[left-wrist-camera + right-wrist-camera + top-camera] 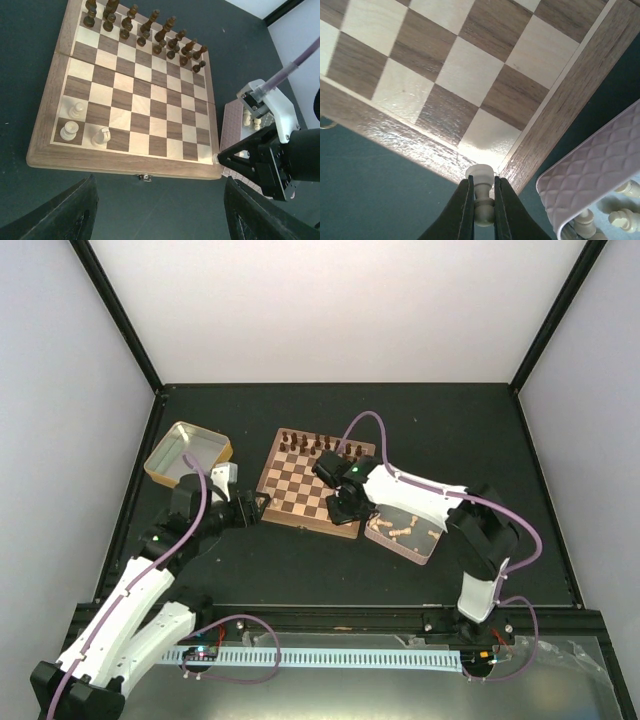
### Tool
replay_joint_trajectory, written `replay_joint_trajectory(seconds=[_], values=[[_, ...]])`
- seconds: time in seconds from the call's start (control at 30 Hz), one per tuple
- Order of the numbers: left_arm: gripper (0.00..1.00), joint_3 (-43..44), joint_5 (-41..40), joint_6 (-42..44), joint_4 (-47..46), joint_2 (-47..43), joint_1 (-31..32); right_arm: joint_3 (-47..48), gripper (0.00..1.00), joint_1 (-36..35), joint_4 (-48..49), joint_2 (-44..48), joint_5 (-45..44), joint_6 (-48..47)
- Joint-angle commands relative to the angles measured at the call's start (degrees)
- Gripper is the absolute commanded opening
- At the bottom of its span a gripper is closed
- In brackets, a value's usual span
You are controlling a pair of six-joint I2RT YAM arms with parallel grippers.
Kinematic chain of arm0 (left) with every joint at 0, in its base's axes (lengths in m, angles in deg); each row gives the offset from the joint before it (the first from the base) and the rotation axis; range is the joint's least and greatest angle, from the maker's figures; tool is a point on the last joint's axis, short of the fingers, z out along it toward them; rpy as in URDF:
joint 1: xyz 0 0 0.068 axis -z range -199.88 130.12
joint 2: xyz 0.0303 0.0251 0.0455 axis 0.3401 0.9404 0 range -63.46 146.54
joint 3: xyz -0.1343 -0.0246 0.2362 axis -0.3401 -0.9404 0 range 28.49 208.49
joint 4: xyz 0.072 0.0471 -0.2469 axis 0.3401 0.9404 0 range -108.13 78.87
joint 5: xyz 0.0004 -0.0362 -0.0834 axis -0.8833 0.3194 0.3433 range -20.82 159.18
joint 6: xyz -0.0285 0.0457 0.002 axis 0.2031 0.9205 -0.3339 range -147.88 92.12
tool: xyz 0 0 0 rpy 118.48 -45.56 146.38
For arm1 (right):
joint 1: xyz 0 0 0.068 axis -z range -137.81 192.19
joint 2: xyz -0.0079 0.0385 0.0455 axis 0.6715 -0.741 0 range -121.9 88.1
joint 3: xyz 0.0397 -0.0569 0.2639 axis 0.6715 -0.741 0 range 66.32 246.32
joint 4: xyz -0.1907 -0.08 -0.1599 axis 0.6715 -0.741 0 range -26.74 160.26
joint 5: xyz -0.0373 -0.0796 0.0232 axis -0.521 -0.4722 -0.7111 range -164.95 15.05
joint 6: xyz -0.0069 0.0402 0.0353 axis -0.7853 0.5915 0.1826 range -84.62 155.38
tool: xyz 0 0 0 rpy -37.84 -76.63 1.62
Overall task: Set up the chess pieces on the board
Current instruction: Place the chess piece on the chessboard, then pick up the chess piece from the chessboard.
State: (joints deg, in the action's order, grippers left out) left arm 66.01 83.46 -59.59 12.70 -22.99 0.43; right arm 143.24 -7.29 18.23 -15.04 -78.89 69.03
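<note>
We see the right claw (481, 200) clamped on a light pawn (480, 176), its long axis pointing at the board (560, 107)'s near right corner, just ahead; the left claw (160, 182) hangs spread and empty off the near edge.

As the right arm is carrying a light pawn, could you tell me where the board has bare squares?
The board has four bare middle rows, bordered by the dark chessmen crowding the two far rows. The two near rows are free right of the three light pieces in their left corner.
</note>
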Motion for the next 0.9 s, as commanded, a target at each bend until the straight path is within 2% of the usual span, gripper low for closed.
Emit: replay_joint_trajectory(seconds=[0.0, 0.43, 0.67, 0.87], values=[[0.71, 2.59, -1.54, 3.25, 2.27, -0.64, -0.36, 3.62, 0.05, -0.22, -4.42, -2.72, -2.82, -2.35], [0.70, 2.79, -3.04, 2.35, 2.43, -0.92, -0.36, 5.94, 0.26, 0.08, -2.90, -5.85, -3.74, -3.33], [0.71, 2.98, -2.34, 2.34, 2.47, -0.46, -0.36, 3.74, 0.27, 0.08, -0.77, -5.49, -2.94, -2.73], [0.71, 3.25, -2.23, 2.26, 2.46, -0.26, -0.36, 3.17, 0.20, 0.18, 0.41, -6.32, -4.67, -1.65]])
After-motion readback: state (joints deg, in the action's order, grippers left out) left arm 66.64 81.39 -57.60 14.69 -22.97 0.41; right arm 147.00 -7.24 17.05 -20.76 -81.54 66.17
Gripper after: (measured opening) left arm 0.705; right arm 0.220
